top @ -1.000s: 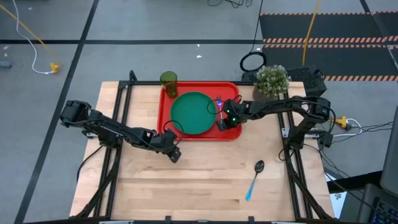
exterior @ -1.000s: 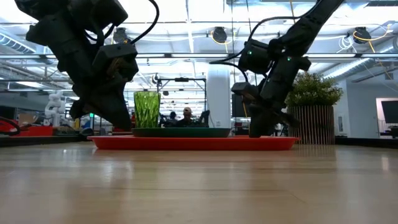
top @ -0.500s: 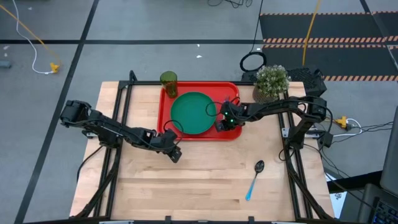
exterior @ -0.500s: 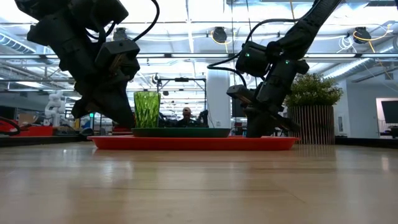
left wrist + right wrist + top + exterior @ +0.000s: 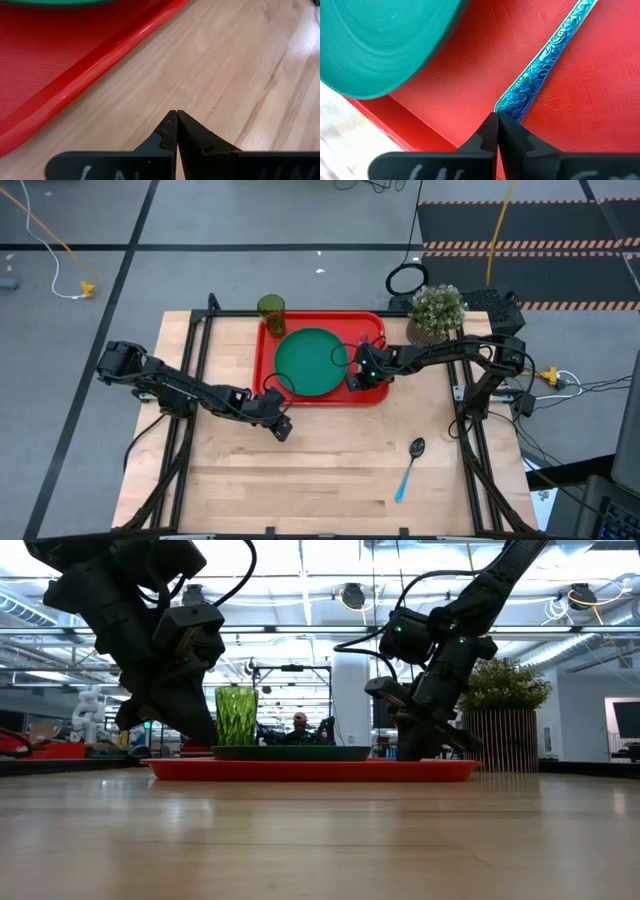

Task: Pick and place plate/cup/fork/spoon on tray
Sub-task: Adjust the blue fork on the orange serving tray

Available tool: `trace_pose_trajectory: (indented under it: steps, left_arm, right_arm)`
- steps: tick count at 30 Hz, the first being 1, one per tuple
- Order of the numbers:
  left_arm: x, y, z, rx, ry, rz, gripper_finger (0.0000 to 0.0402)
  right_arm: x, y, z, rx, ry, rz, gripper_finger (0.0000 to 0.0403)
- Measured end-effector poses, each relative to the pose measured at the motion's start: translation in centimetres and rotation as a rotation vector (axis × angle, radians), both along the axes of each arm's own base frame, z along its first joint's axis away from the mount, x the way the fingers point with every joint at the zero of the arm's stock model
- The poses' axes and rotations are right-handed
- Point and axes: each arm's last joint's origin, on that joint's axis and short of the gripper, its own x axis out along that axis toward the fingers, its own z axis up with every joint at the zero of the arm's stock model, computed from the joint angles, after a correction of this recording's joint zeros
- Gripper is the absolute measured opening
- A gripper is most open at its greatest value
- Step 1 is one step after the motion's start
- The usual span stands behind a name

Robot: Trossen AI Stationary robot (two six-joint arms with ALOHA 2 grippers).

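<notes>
Little separates this moment from half a second ago: both arms stand where they stood. Against the frame a full second back, the right arm has edged slightly toward the plate.

The left gripper (image 5: pixel 280 427) hovers over the bare wooden table (image 5: pixel 300 470) just off the tray's near left corner, its two fingers (image 5: pixel 175 131) pressed tip to tip with nothing between them. The cup (image 5: pixel 271 310) stands upright at the far left corner of the red tray (image 5: pixel 325 399); from above it cannot be told whether it sits inside the rim or just behind it. The green plate (image 5: pixel 311 362) lies flat in the tray's middle.

The right gripper (image 5: pixel 356 378) is low over the tray, just right of the plate, its fingers (image 5: pixel 496 131) closed together with the blue patterned handle of the fork (image 5: pixel 547 62) lying on the tray floor immediately beyond the tips. Whether the tips touch the handle is not clear, and the fork's tines are out of sight.

The spoon (image 5: pixel 408 466) lies on the table, well apart from the tray, near the right front.
</notes>
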Motion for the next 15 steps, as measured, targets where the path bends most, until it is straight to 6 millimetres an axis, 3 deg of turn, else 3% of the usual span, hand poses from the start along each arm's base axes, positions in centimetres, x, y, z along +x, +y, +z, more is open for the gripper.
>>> trace_pose_trajectory:
  steps: [15]
  left_arm:
    - [0.00,0.00,0.00,-0.001,0.000,0.000,0.0005]
  right_arm:
    - [-0.10,0.03,-0.05,0.002,0.012,0.002,0.0000]
